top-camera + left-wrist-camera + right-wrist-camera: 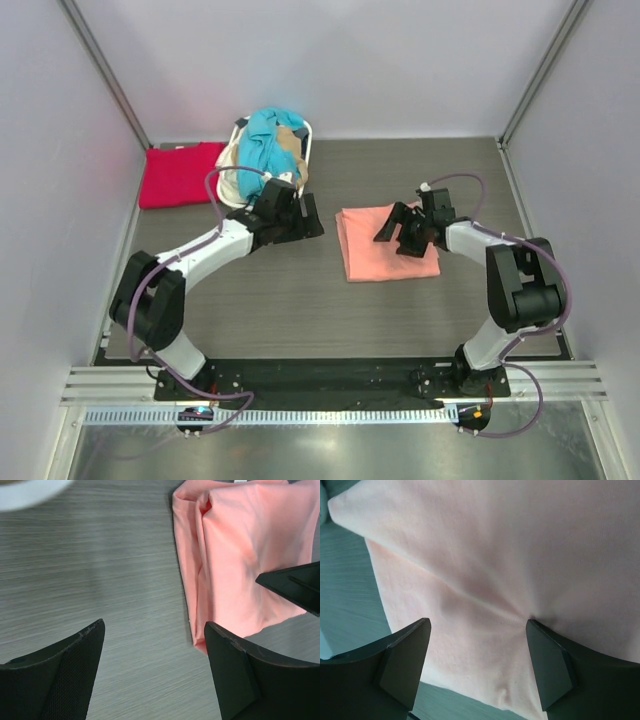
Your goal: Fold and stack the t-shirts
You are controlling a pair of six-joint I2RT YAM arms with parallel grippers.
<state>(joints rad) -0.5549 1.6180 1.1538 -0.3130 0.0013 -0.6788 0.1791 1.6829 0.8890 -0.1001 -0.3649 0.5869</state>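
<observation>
At the centre-right of the table [280, 300], the salmon-pink shirt [388, 250] is lying folded into a flat rectangle. The right gripper [478, 622] is hovering low over it with its fingers spread, one fingertip [545, 650] seemingly pressing the cloth where creases are converging. The left gripper [154, 625] is hanging just beside the shirt's left edge, its fingers likewise apart and gripping nothing. The crimson shirt [180, 175] is resting folded at the far left, while the teal shirt [265, 140] and beige shirt [292, 150] are sitting bunched in the white basket [30, 491]. Judged step: finishing this fold and smoothing it flat on the table. Doing this well is probably calling for both grippers pressing lightly on the cloth, keeping the bundle flat so that it is not opening out, and not dragging the top layer alone.
</observation>
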